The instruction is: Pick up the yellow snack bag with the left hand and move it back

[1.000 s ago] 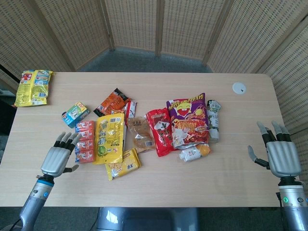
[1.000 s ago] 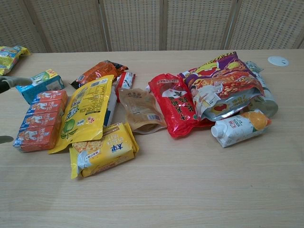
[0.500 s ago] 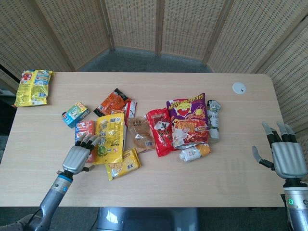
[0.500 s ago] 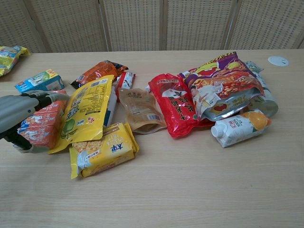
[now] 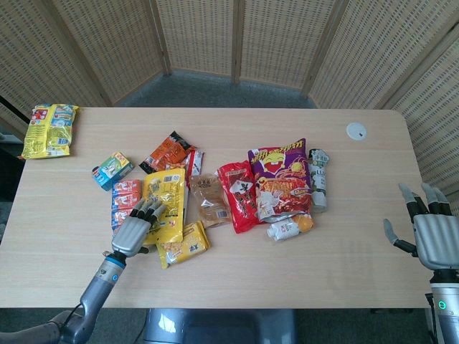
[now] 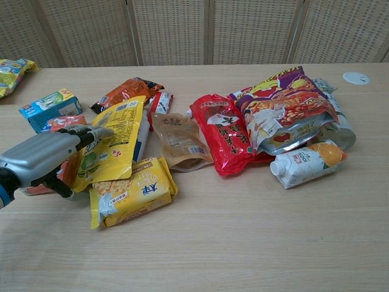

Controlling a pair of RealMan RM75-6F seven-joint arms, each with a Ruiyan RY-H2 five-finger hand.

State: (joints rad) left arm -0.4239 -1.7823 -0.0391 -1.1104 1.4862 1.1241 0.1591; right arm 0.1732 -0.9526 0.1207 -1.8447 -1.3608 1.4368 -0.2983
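Note:
The yellow snack bag (image 5: pixel 165 204) (image 6: pixel 115 143), long and flat with a green fruit printed on it, lies left of the table's middle, overlapping other packs. My left hand (image 5: pixel 136 228) (image 6: pixel 45 159) hovers with its fingers stretched out and apart over the bag's near left edge, covering part of the red carton pack (image 5: pixel 123 197). Its fingertips (image 6: pixel 91 132) reach onto the bag's lower part, but whether they touch it is unclear. It holds nothing. My right hand (image 5: pixel 434 233) stands open and empty at the table's right edge, far from the bag.
A yellow cracker pack (image 5: pixel 183 245) lies just right of my left hand. Around the bag lie a blue-green box (image 5: pixel 112 169), an orange bag (image 5: pixel 166 150), a brown pouch (image 5: pixel 209 199) and a red bag (image 5: pixel 240 195). Another yellow bag (image 5: pixel 50 129) sits at the back left corner.
My left hand has moved right and forward from the table's left side, over the red cartons onto the yellow bag's edge. My right hand has drifted slightly right and toward the near edge.

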